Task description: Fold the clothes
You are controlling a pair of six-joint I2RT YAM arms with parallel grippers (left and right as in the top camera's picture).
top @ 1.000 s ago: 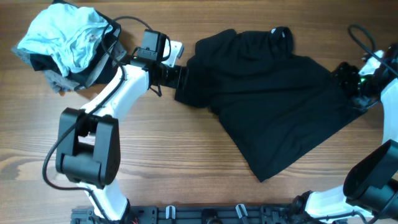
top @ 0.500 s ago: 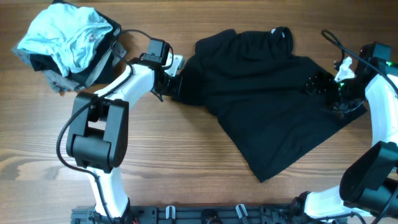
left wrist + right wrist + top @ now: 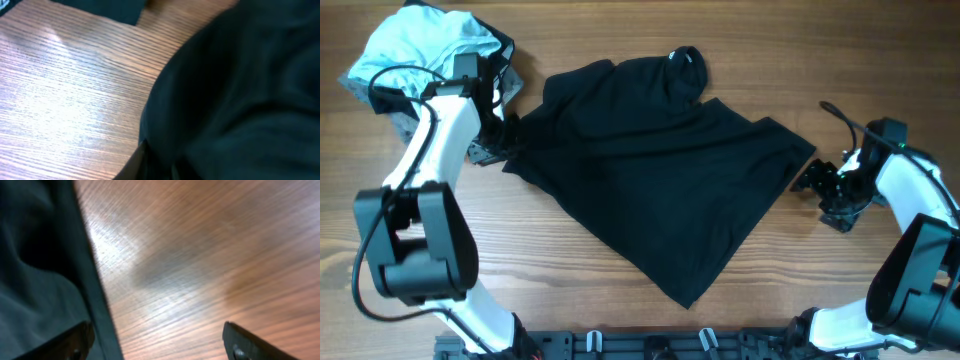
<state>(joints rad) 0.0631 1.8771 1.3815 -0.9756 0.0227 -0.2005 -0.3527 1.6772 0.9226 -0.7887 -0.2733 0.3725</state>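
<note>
At ten o'clock the left gripper [image 3: 506,136] is clamped on the black soft-fabric shirt [image 3: 650,185]; at three o'clock the right gripper [image 3: 820,198] is spread wide.

Your black shirt [image 3: 650,180] lies unfolded and rumpled across the middle of the desk [image 3: 520,285], spread in a rough diamond shape. Its collar [image 3: 687,70], with a small white tag [image 3: 675,57], sits at the far edge, and one corner points toward the near edge. The left edge is bunched up, while the right corner lies flat.
</note>
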